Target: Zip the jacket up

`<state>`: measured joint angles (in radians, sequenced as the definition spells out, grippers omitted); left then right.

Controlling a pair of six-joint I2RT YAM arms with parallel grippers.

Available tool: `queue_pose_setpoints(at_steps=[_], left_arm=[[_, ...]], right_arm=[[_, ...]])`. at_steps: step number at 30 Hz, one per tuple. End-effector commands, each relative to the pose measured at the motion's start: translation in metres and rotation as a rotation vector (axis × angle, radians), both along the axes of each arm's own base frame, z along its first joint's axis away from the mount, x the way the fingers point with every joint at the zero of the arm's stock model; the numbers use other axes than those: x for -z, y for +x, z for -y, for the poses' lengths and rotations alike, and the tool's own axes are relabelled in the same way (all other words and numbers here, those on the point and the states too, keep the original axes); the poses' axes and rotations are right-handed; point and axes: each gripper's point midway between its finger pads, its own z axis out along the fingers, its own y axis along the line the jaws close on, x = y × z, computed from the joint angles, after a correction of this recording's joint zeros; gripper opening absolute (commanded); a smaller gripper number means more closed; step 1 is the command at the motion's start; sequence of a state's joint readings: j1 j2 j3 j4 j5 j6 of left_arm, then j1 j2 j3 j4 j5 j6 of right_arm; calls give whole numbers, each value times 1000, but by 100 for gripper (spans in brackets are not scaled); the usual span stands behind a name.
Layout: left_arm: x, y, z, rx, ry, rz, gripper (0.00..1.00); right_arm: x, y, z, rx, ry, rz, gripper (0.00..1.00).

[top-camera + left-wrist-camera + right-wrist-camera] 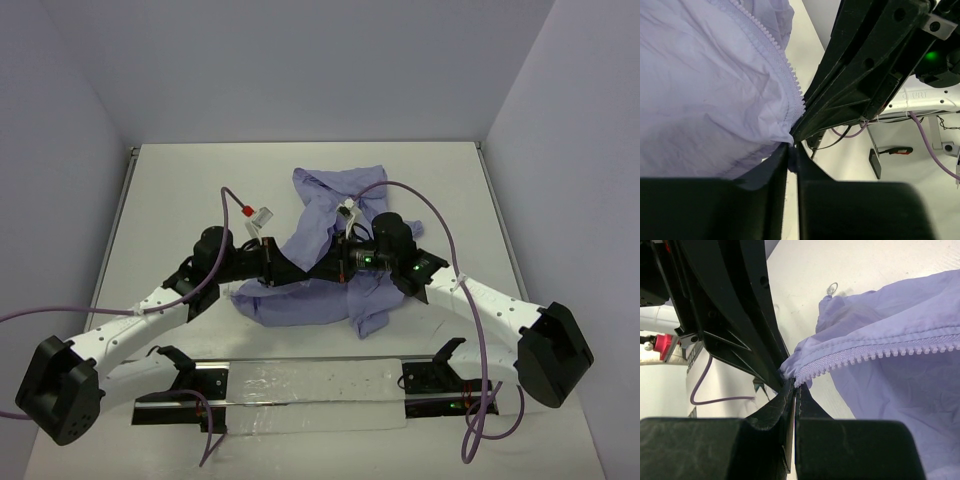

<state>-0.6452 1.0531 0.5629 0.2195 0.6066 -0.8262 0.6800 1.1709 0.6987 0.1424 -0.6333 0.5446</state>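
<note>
The thin, soft lavender-purple fabric jacket is one plain colour all over, and its row of small plastic zipper teeth is a paler, whitish lilac. The two-finger left gripper and right gripper are matt black. The left arm and right arm have white shells with black joints, and their thin cables are dull purple. A small light glows green. The flat table is off-white.

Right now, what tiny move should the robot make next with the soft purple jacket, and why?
Probably finish closing the left gripper on the jacket's edge, so the right gripper can let go of it. The left gripper and right gripper each pinch the thin lavender fabric jacket beside unjoined lilac zipper teeth, tips almost meeting.
</note>
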Motion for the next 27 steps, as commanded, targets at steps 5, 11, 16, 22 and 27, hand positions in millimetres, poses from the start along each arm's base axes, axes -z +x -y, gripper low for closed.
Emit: queue_pose_setpoints(at_steps=[5, 11, 16, 22, 27], left_arm=[[-7, 7, 1, -12, -10, 37, 0], [3, 14, -2, -62, 29, 14, 0], [8, 24, -9, -134, 52, -5, 0], [-2, 48, -23, -322, 33, -26, 0], [-8, 63, -41, -445, 77, -15, 0]], right_arm=[[-15, 3, -1, -6, 34, 49, 0], [-29, 6, 3, 28, 22, 66, 30], [-40, 20, 38, 189, -128, 150, 76], [-15, 60, 126, 604, -413, 111, 64], [51, 59, 164, 767, -591, -43, 47]])
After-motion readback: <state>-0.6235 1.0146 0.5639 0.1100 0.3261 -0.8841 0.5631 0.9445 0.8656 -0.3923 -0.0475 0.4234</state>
